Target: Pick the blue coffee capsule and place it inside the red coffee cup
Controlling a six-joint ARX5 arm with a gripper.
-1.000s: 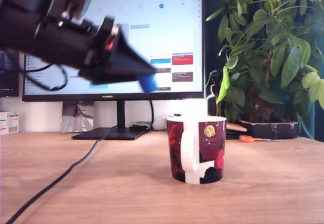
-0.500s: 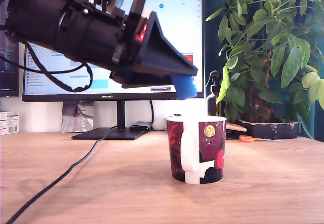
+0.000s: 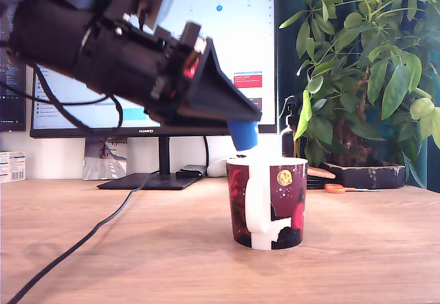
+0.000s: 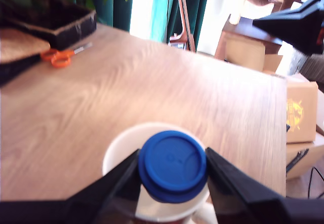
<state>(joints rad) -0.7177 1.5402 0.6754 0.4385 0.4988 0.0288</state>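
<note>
The blue coffee capsule (image 3: 242, 135) hangs just above the white rim of the red coffee cup (image 3: 268, 203), which stands on the wooden desk with its white handle facing the exterior camera. My gripper (image 3: 242, 126) is shut on the capsule, its black fingers (image 3: 218, 96) slanting down from the exterior view's left. In the wrist view the capsule (image 4: 172, 165) shows its round blue face between the two fingers (image 4: 237, 178), directly over the cup's white opening (image 4: 121, 143).
A monitor (image 3: 227, 49) on a stand is behind the arm, and a black cable (image 3: 75, 245) runs across the desk at the exterior view's left. A leafy plant (image 3: 364, 70) and orange scissors (image 3: 337, 188) sit at the right.
The arm carried the capsule to the exterior view's right, from well left of the cup to above its rim, then lowered it slightly toward the opening.
</note>
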